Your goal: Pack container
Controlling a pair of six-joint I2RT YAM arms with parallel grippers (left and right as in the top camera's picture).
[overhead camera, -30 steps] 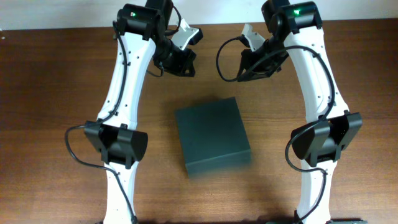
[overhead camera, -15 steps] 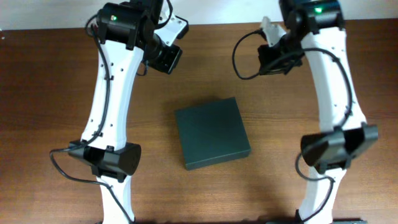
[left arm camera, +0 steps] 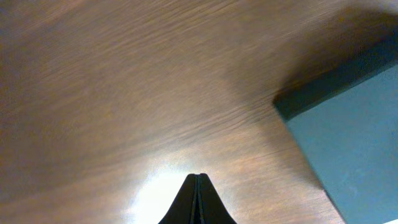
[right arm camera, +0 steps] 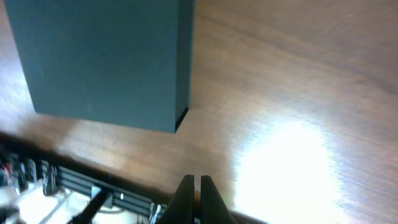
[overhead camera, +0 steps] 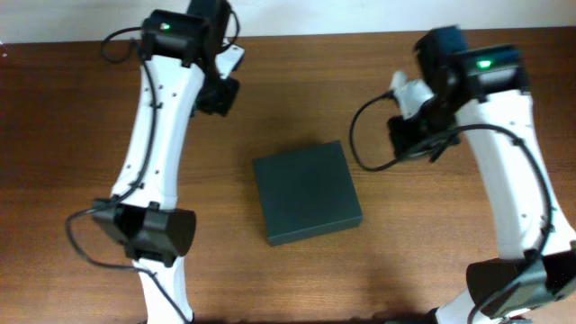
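The container [overhead camera: 306, 192] is a dark green-black square box lying shut in the middle of the wooden table. It also shows at the right of the left wrist view [left arm camera: 348, 124] and at the upper left of the right wrist view [right arm camera: 99, 56]. My left gripper [overhead camera: 222, 93] hangs over bare wood, behind and to the left of the box. Its fingers [left arm camera: 198, 178] are shut and empty. My right gripper [overhead camera: 411, 135] is to the right of the box, apart from it. Its fingers [right arm camera: 195, 180] are shut and empty.
The table's front edge, with a metal rail and cables [right arm camera: 81, 183] beyond it, shows in the right wrist view. A white wall strip [overhead camera: 54, 18] runs along the table's far edge. Both arm bases [overhead camera: 144, 232] stand at the front, on either side of the box.
Both arms have swung outward from the back centre: the left gripper went left, the right gripper went right and toward the front. The box has not moved.
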